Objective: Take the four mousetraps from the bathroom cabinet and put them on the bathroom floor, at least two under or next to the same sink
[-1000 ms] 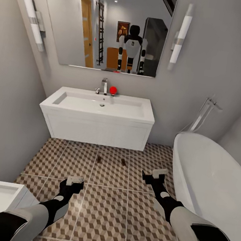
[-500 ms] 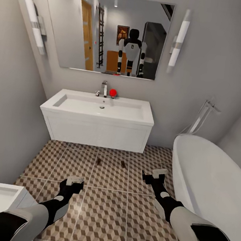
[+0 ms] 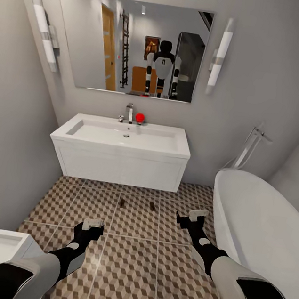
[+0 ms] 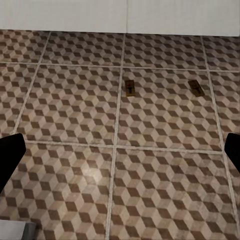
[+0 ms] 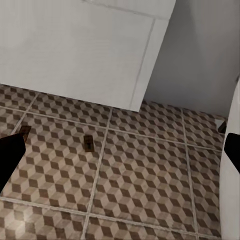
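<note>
Already, two mousetraps (image 3: 122, 202) are laid on the tiled floor (image 3: 127, 270) just before the sink (image 3: 123, 136) (as the task asks), while both grippers, left (image 3: 93, 224) and right (image 3: 198, 215), are held apart and empty.

head: high, facing sink (image 3: 123, 136) | wrists: low, share floor (image 4: 165, 165) traps (image 4: 129, 87)

Pale grey walls (image 3: 275, 67) carry a wide rectangular mirror (image 3: 130, 47) flanked by two white tube lamps (image 3: 221, 48). A white oval bathtub (image 3: 261, 232) stands at the right.
</note>
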### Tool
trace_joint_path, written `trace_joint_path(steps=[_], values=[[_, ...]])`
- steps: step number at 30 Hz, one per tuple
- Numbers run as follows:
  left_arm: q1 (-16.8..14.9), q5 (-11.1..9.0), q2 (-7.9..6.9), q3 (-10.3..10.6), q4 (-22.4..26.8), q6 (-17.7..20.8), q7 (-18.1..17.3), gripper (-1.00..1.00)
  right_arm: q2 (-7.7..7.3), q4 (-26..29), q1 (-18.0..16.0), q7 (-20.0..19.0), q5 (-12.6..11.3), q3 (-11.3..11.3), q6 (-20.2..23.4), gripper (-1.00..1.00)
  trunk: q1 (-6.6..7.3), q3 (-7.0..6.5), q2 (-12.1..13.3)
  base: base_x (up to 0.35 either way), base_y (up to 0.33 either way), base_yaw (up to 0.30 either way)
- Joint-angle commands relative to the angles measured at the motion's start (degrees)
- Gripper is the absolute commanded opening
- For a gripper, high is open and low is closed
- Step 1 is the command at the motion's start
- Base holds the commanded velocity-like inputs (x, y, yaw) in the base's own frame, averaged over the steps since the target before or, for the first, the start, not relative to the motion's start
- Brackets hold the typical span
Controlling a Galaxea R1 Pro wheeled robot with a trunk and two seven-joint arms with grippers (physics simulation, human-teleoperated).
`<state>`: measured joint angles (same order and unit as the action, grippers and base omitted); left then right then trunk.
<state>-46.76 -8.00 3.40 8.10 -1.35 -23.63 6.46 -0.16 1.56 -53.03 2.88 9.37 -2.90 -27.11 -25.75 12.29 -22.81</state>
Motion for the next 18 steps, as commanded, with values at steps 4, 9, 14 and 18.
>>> trace_joint_path(steps=[4,9,14,18], values=[[-0.08,-0.52,0.03,0.51,-0.14,-0.27,0.12,1.00,-0.04,-0.07,-0.06,0.32,0.30,-0.26,-0.13,1.00,-0.04,-0.18,-0.11,0.000,0.000,0.000],[-0.08,-0.52,0.03,0.51,-0.14,-0.27,0.13,1.00,-0.08,-0.07,-0.06,0.35,0.30,-0.26,-0.13,1.00,-0.04,-0.55,-0.11,0.000,0.000,0.000],[-0.09,-0.52,0.03,0.51,-0.14,-0.27,0.12,1.00,-0.08,-0.07,-0.06,0.37,0.30,-0.26,-0.13,1.00,-0.04,-0.92,-0.11,0.000,0.000,0.000],[-0.08,-0.52,0.03,0.51,-0.14,-0.27,0.13,1.00,-0.03,-0.07,-0.06,0.37,0.30,-0.26,-0.13,1.00,-0.04,-1.21,-0.11,0.000,0.000,0.000]])
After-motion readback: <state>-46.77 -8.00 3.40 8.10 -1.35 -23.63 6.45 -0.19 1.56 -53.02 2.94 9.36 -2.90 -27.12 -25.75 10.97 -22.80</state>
